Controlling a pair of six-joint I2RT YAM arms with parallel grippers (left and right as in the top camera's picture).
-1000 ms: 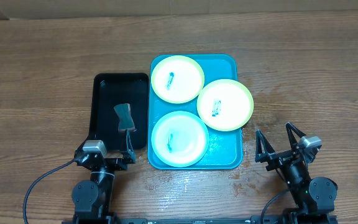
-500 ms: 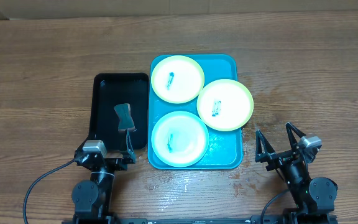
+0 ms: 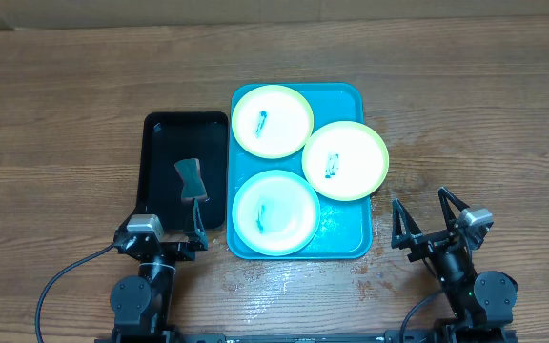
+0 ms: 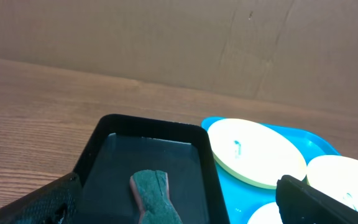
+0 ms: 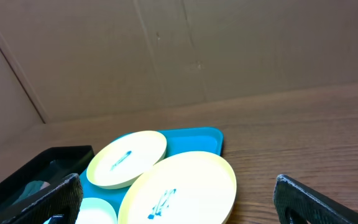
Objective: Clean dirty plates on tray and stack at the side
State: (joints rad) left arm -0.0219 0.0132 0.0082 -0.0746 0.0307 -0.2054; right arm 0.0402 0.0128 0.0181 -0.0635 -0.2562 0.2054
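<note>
The turquoise tray (image 3: 343, 239) lies mid-table with three plates on it, each with a blue smear. A yellow-green plate (image 3: 272, 120) sits at the tray's far left. A second yellow-green plate (image 3: 345, 160) overhangs the right rim. A cyan plate (image 3: 275, 211) sits at the near left. My left gripper (image 3: 181, 233) is open and empty at the near end of a black tub (image 3: 160, 143). My right gripper (image 3: 425, 221) is open and empty above the wood right of the tray. The wrist views show the far plate (image 4: 253, 151) and the overhanging plate (image 5: 179, 190).
The black tub left of the tray holds a green sponge (image 3: 191, 179), which also shows in the left wrist view (image 4: 155, 196). A cardboard wall (image 5: 166, 50) stands behind the table. Brown wood tabletop (image 3: 484, 133) lies to the right of the tray.
</note>
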